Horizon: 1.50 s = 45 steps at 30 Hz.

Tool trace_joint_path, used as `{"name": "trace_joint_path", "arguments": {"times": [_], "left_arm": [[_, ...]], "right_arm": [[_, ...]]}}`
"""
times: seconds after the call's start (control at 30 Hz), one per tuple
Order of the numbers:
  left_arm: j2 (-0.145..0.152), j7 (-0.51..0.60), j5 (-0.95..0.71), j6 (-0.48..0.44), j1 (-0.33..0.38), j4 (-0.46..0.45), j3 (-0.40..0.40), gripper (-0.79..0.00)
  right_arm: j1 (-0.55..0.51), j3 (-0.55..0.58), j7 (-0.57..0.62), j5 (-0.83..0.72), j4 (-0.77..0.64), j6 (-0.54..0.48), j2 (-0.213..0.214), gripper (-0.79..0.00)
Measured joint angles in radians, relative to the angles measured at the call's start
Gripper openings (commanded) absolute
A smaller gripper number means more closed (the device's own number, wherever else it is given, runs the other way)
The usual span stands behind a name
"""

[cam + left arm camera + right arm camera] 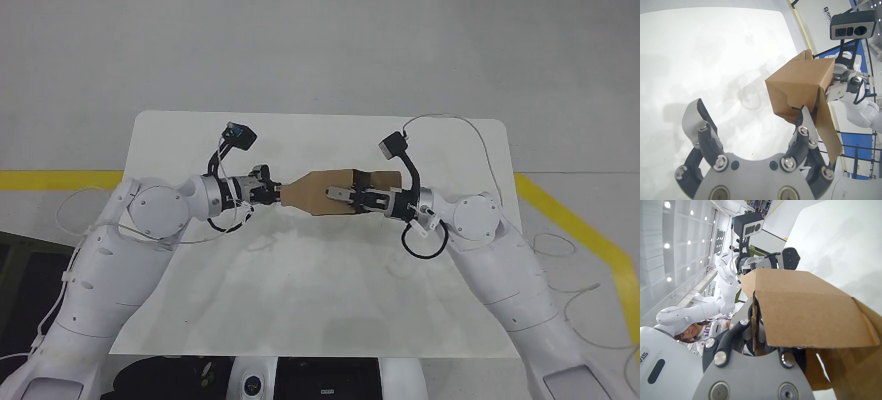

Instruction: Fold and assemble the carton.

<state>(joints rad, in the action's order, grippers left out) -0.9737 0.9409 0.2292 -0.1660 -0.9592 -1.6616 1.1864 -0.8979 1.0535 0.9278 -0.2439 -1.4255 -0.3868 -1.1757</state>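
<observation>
A brown carton (318, 191) hangs in the air over the back middle of the white table (300, 300), partly folded into a box shape. My right gripper (347, 196) is shut on one wall at its open end; the right wrist view shows that wall clamped between the fingers (745, 321). My left gripper (268, 190) sits at the carton's other end, open wide. In the left wrist view one fingertip (803, 113) touches the carton (800, 85) beside a loose hanging flap (829, 132), and the other fingertip (700, 108) stands well apart.
The table's back edge (320, 114) lies just behind the carton. Yellow floor tape (60, 179) runs past both sides of the table. Loose cables (480, 150) trail from the right wrist over the table's back right corner.
</observation>
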Motion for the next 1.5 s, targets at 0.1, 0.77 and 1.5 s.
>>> {"name": "trace_joint_path", "arguments": {"times": [0.1, 0.77, 1.5], "left_arm": [[0.003, 0.009, -0.017, -0.003, -0.007, 0.002, 0.019, 0.000], [0.019, 0.029, -0.025, -0.012, -0.066, -0.108, 0.069, 0.000], [0.004, -0.010, -0.004, 0.041, -0.002, -0.002, 0.006, 0.000]], "right_arm": [[-0.009, 0.024, -0.028, 0.042, -0.013, 0.008, 0.006, -0.785], [-0.033, 0.055, -0.101, 0.235, -0.081, 0.106, 0.021, -0.785], [-0.035, 0.041, -0.076, 0.162, -0.141, 0.077, 0.018, -0.785]]}}
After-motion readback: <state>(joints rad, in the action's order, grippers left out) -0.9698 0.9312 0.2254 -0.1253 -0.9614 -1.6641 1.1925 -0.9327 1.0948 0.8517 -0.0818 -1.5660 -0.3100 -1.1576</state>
